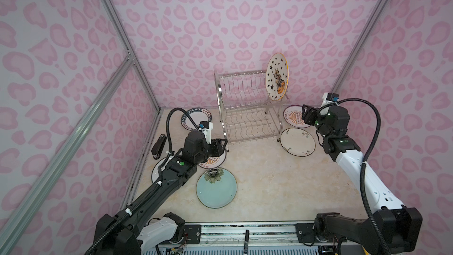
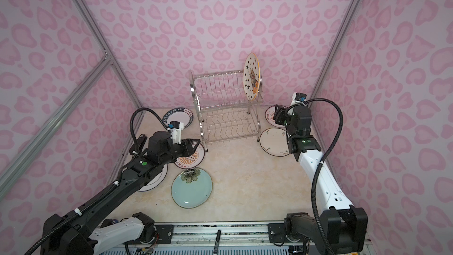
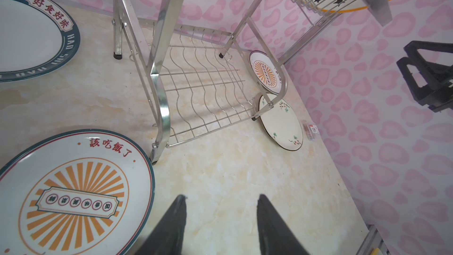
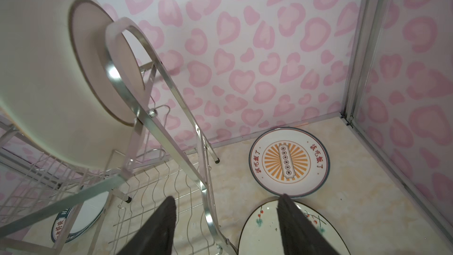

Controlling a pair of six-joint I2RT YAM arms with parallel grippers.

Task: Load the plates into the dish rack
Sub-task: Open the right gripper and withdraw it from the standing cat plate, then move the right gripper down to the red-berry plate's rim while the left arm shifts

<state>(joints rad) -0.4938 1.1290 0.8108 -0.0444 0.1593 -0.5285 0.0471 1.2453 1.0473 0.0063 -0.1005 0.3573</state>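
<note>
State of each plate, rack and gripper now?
dish rack: upright, one plate loaded
star-and-cat plate: upright, upper tier
navy-lettered plate: flat
left sunburst plate: flat
right sunburst plate: flat
floral plate: flat
teal plate: flat
black-ringed plate: flat, partly hidden
left gripper: open, empty
right gripper: open, empty

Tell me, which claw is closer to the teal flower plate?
Left. Left gripper hovers just behind the teal plate; right gripper is far off, beside the dish rack.

My left tool (image 3: 221, 197) and right tool (image 4: 228, 196) are black. The silver dish rack (image 1: 247, 105) holds a white, black-starred, orange-rimmed plate (image 1: 277, 77). Left of the rack: an orange-sunburst plate (image 3: 73, 197), a pale teal plate (image 1: 216, 190) with dark flower.
</note>
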